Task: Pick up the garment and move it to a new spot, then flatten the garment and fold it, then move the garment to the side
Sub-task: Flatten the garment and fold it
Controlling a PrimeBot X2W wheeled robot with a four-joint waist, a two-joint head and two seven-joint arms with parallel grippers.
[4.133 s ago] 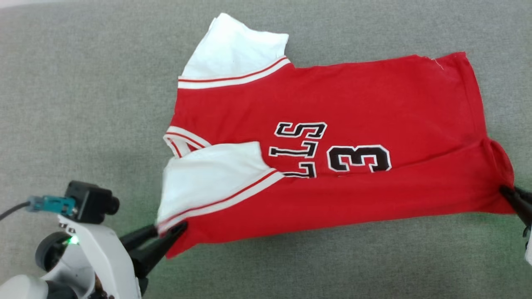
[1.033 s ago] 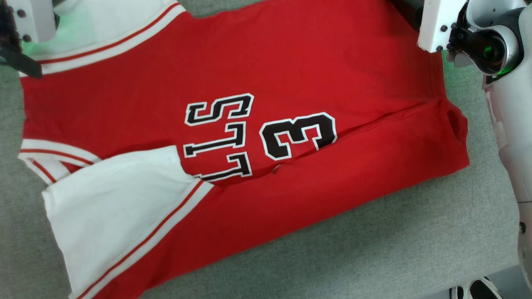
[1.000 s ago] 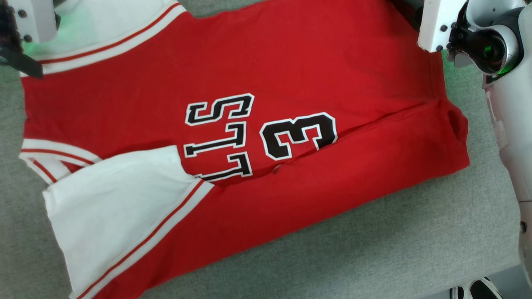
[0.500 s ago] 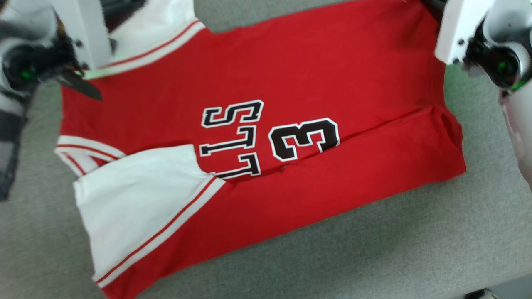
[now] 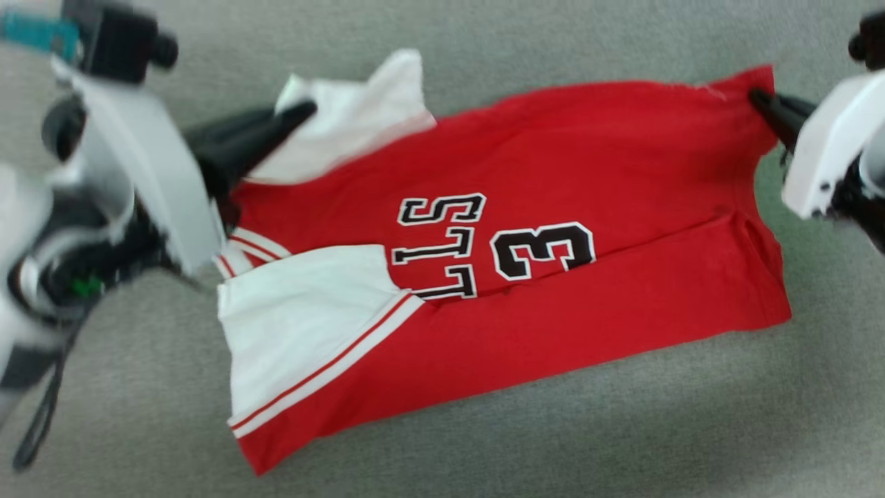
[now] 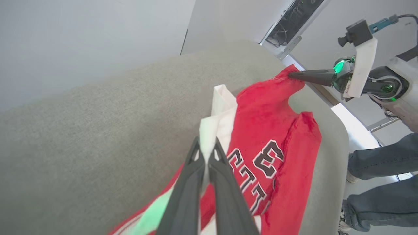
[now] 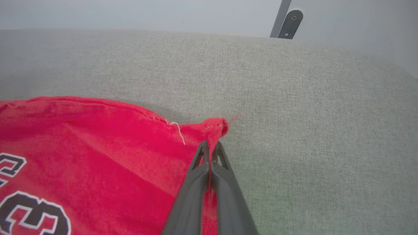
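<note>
The garment [image 5: 588, 152] lies on a grey cushion, bright red with white sleeves and black lettering, its near edge folded over. My left gripper [image 5: 304, 108] is shut on the far white sleeve [image 5: 359, 117], lifting it well up. In the left wrist view the fingertips [image 6: 205, 148] pinch white cloth of the garment [image 6: 261, 124]. My right gripper [image 5: 757, 97] is shut on the far red hem corner. The right wrist view shows that gripper [image 7: 211, 144] clamped just below the garment's [image 7: 81, 137] corner. From the left wrist, the right gripper [image 6: 291, 74] holds the far corner.
The grey cushion [image 5: 622, 429] extends around the garment, with a rounded edge [image 6: 336, 130] on the right arm's side. A person's legs in jeans [image 6: 382, 156] stand beside that edge. A metal bracket [image 7: 290, 19] sits behind the cushion.
The head camera has pulled back, so the whole picture has shifted. My right gripper has shut on the hem corner. The far white sleeve is now raised in my left gripper.
</note>
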